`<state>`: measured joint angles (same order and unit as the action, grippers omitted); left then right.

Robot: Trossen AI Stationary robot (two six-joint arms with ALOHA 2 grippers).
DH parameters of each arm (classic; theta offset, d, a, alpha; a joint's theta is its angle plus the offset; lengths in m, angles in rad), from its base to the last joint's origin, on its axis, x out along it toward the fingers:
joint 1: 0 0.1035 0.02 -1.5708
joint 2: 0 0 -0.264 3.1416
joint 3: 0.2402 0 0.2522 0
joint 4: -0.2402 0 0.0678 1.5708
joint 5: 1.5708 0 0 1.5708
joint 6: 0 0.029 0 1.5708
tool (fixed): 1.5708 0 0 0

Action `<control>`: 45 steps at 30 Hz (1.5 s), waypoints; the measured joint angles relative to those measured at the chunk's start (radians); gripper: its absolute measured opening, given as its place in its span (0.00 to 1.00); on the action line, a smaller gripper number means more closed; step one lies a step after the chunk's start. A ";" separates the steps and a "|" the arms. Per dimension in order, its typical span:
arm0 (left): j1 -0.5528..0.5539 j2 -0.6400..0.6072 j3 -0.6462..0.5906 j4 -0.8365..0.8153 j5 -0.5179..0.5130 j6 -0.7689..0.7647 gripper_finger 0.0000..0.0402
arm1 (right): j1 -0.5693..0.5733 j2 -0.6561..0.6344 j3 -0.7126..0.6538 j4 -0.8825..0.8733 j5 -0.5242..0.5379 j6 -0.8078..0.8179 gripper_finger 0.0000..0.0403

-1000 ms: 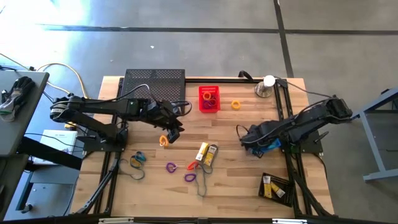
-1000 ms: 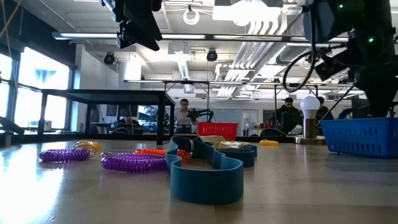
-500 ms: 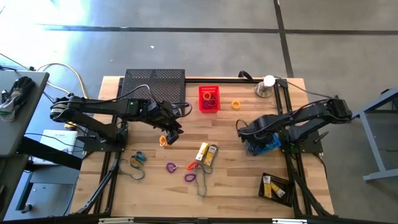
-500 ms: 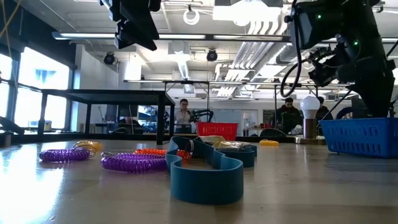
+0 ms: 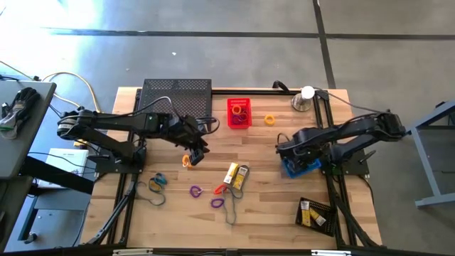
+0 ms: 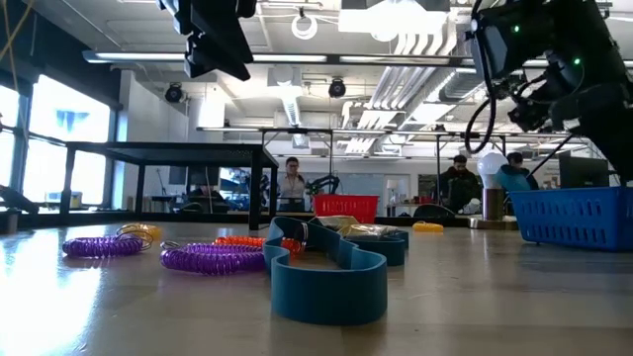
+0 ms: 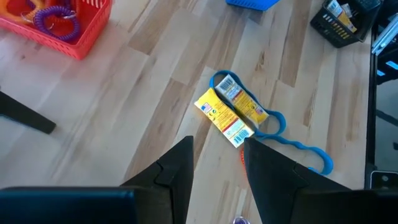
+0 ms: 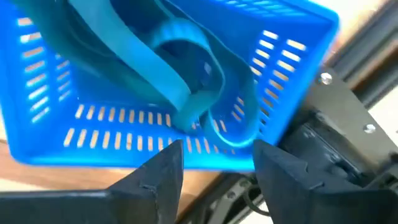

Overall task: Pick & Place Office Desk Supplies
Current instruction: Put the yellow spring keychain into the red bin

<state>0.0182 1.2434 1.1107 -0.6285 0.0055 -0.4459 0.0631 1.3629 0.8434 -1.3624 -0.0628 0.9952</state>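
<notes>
Right pincer spread above the blue basket, a blue band lying free inside. Left pincer, spread, hovers near the yellow boxes mid-desk. Boxes look light and stiff: grip across the narrow sides. Bands floppy; pinch one strand.

Overhead looks straight down, low sits at tabletop level; both share the red basket.

A robotics lab: exposed ceiling ducts, concrete floor, seated people behind.
</notes>
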 joint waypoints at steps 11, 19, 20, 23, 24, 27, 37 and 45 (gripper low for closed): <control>0.056 0.000 0.000 0.000 -0.003 0.029 0.34 | -0.003 -0.118 0.070 0.140 0.146 -0.160 0.45; 0.094 0.000 0.000 0.000 -0.003 0.032 0.34 | -0.176 -0.101 0.070 0.469 0.252 -0.191 0.45; 0.097 0.000 0.000 0.000 -0.003 0.031 0.34 | -0.214 -0.099 0.070 0.501 0.257 -0.183 0.45; 0.100 0.000 0.000 0.000 -0.003 0.032 0.34 | -0.321 -0.096 0.070 0.587 0.247 -0.241 0.45; 0.100 0.000 0.000 0.000 -0.003 0.032 0.34 | -0.353 -0.088 0.070 0.621 0.237 -0.273 0.45; 0.099 0.000 0.000 0.000 -0.002 0.057 0.34 | -0.447 -0.034 0.070 0.734 0.129 -0.340 0.45; 0.099 0.000 0.000 -0.001 -0.002 0.110 0.34 | -0.614 0.208 0.070 0.884 -0.022 -0.483 0.45; 0.099 0.000 0.000 -0.042 -0.002 0.164 0.34 | -0.600 0.217 0.072 0.933 0.154 -0.694 0.45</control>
<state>0.1177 1.2430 1.1107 -0.6705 0.0032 -0.2815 -0.5365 1.5799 0.9154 -0.4297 0.0908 0.3014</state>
